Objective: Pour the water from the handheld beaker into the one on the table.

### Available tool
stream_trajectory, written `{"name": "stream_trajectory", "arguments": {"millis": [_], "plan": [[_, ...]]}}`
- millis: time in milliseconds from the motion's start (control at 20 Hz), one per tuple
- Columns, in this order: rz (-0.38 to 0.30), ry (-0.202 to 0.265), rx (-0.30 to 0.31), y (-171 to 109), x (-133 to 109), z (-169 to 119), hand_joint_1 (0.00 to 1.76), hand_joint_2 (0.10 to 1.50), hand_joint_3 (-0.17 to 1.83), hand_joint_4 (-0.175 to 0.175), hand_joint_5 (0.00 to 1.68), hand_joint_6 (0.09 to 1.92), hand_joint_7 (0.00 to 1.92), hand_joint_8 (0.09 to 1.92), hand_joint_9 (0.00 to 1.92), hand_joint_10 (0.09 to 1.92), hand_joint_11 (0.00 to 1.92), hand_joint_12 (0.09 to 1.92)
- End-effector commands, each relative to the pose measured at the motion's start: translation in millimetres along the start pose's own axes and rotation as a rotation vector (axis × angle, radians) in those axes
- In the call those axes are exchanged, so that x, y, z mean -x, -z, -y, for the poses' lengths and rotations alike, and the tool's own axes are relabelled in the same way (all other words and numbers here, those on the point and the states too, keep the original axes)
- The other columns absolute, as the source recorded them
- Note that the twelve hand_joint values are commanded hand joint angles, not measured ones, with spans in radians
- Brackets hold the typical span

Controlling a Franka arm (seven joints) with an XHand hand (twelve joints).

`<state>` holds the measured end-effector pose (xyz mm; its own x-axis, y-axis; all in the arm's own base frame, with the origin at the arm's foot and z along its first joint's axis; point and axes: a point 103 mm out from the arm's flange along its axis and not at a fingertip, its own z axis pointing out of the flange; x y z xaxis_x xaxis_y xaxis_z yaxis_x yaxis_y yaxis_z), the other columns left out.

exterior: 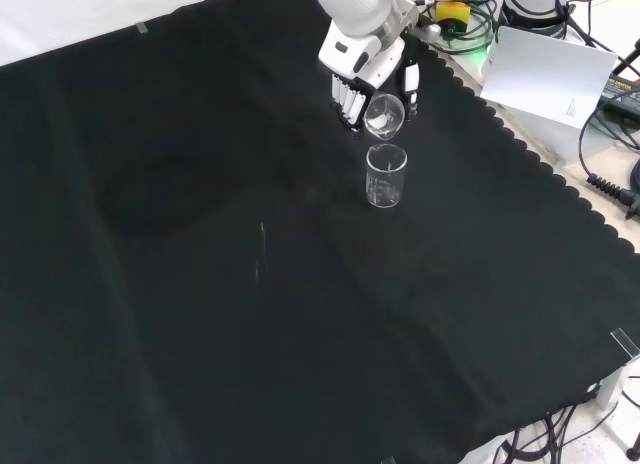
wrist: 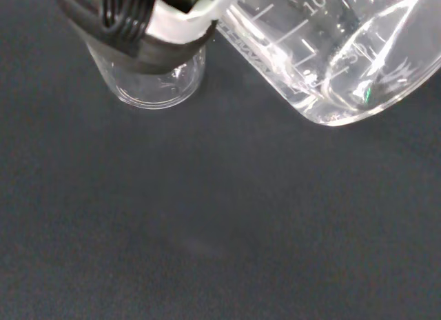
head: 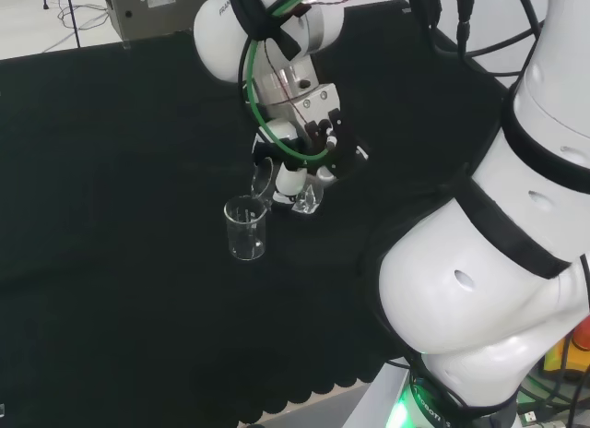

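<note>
The black cloth [exterior: 200, 284] covers the bench, and over it the white arm [head: 479, 290] reaches down to the hand [exterior: 352, 84], which in the front view comes in from the top. The hand's fingers [exterior: 347, 102] are curled round the handheld beaker [exterior: 384, 114], which is tipped far over so that its mouth hangs just above the rim of the table beaker [exterior: 386, 175]. That one stands upright on the cloth, near the upper middle of the front view and just left of the hand in the head view. In the wrist view a little water [wrist: 344, 92] pools in the low side of the tilted beaker's base; whether any is in the standing beaker I cannot tell.

Both beakers look like thin, clear, rigid ware, likely light, smooth and slippery, and breakable if knocked or dropped. The sensible hold is round the wall, mid-height, away from the lip, as it is taken now. The standing beaker would probably tip easily if the pouring rim bumps it, so the two rims are best kept apart
</note>
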<state>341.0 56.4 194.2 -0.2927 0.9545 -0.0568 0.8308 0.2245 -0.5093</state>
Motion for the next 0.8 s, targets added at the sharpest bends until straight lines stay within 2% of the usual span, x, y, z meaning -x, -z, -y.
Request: {"name": "stream_trajectory", "arguments": {"millis": [50, 800], "plan": [[0.073, -0.012, -0.034, 3, -8, -1, 1.41, 1.07, -0.17, -0.108, 1.11, 0.83, 1.18, 0.74, 1.38, 0.46, 1.14, 1.0], [0.188, -0.062, -0.091, 13, -23, -4, 1.41, 1.07, -0.17, -0.109, 1.12, 0.82, 1.18, 0.73, 1.38, 0.47, 1.15, 1.02]]}}
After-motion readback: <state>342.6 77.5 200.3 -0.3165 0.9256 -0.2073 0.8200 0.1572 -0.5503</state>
